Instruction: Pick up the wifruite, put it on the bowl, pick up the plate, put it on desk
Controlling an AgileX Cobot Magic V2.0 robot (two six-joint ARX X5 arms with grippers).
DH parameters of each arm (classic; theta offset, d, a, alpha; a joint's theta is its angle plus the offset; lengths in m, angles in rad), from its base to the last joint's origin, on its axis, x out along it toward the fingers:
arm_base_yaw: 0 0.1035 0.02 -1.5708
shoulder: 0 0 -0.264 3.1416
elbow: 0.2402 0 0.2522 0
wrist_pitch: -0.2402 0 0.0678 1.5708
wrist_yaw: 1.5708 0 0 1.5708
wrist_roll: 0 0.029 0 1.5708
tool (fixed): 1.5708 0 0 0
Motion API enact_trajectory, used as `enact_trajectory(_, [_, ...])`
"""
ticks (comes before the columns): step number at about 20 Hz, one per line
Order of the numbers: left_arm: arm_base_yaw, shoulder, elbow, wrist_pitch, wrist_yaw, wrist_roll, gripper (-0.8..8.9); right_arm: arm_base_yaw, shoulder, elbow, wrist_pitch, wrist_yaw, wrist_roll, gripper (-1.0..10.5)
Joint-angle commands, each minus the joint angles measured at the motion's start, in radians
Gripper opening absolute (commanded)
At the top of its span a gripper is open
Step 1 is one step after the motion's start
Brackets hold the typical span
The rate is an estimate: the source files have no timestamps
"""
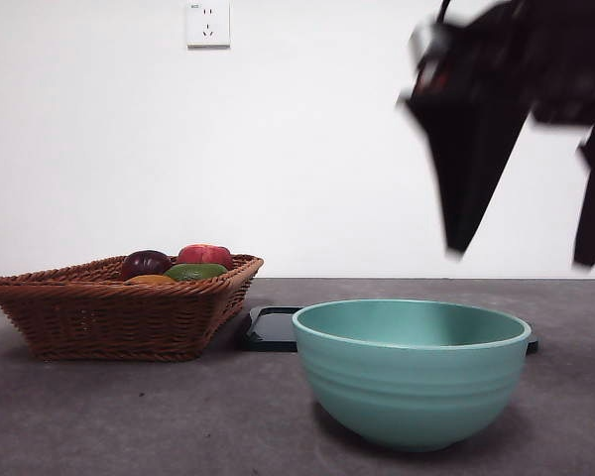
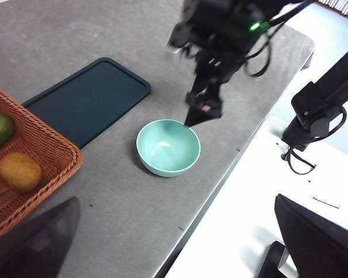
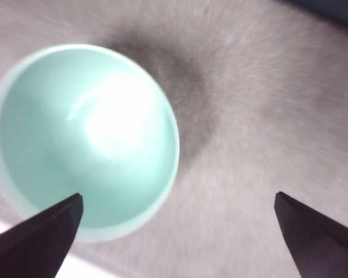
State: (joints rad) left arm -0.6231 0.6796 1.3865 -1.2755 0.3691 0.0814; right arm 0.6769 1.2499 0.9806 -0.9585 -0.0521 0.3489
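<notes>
Nearest in the front view stands the teal bowl (image 1: 413, 372), upright on the grey desk (image 1: 129, 416) with nothing inside it; the right wrist view looks straight down into its bare, shiny bottom. Just behind the bowl lies a flat dark tray (image 1: 271, 328), its near edge partly hidden by the bowl. To one side of the tray sits a wicker basket (image 1: 109, 317) holding the orange-brown fruit (image 2: 20, 171), a green fruit (image 1: 195, 271), a dark purple fruit (image 1: 145, 263) and a red one (image 1: 205, 255). The right gripper (image 1: 521, 253) hangs in the air by the bowl's right side, jaws spread wide and holding nothing. The left gripper (image 2: 177, 243) waits high over the desk near the basket, its jaws also wide apart and free of any load.
</notes>
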Motion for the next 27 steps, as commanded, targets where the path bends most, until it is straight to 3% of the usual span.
enact_trajectory(1, [-0.006,0.006,0.019,0.016,0.003,0.009,5.32,0.007,-0.13,0.039,-0.062,0.0,0.011,5.5])
enact_trajectory(6, [-0.006,0.006,0.019,0.019,0.003,0.008,5.32,0.007,-0.462,0.174,-0.251,0.002,0.003,5.5])
enact_trajectory(12, [-0.006,0.006,0.019,0.018,0.003,0.008,5.32,0.007,-0.749,0.341,-0.351,0.0,0.01,5.5])
enact_trajectory(17, [-0.006,0.006,0.019,0.018,0.003,0.008,5.32,0.007,-0.842,0.397,-0.452,0.001,-0.004,5.5])
enact_trajectory(21, [-0.006,0.006,0.019,0.017,0.003,0.008,5.31,0.007,-0.855,0.398,-0.452,0.005,-0.069,5.5])
enact_trajectory(27, [-0.006,0.006,0.019,0.011,0.003,0.008,5.27,0.007,-0.855,0.398,-0.452,0.005,-0.078,5.5])
